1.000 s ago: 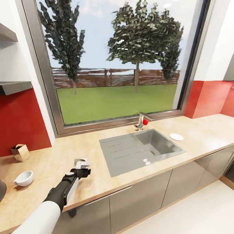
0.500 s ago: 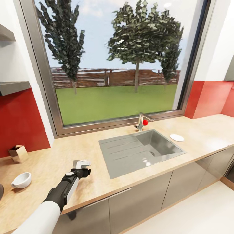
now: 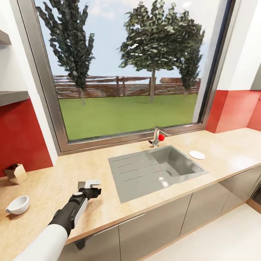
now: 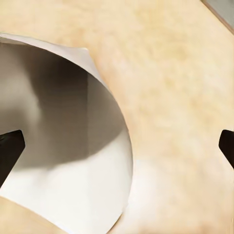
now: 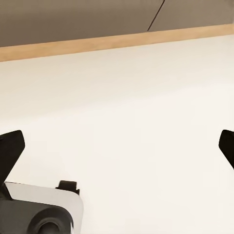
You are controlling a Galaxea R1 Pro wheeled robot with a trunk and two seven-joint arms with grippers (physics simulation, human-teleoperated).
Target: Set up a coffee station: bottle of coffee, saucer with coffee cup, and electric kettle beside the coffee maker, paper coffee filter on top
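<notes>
My left gripper (image 3: 90, 183) hovers over the kitchen countertop (image 3: 224, 152), left of the sink. In the left wrist view its fingers stand wide apart, so the left gripper (image 4: 117, 151) is open. The paper coffee filter (image 4: 73, 170), a white curled cone, sits close by one fingertip, and in the head view a pale piece (image 3: 81, 185) shows at the gripper's tip. The coffee cup (image 3: 17, 204) stands on the worktop far to the left. Right of the sink lies the saucer (image 3: 197, 154). My right gripper (image 5: 117, 146) is open, empty, and hangs over white floor.
A grey steel sink (image 3: 156, 170) with a red-knobbed tap (image 3: 158, 137) is set in the worktop under a large window. A small brown box (image 3: 14, 174) stands by the red wall. Two dark wall boards (image 3: 12, 97) jut out at upper left. Cabinet fronts (image 3: 163, 221) run below.
Only the near things at left have slid left, so the robot has moved a little nearer: cup and brown box sit nearer the left edge, and a dark object has left view. The left arm keeps its pose.
</notes>
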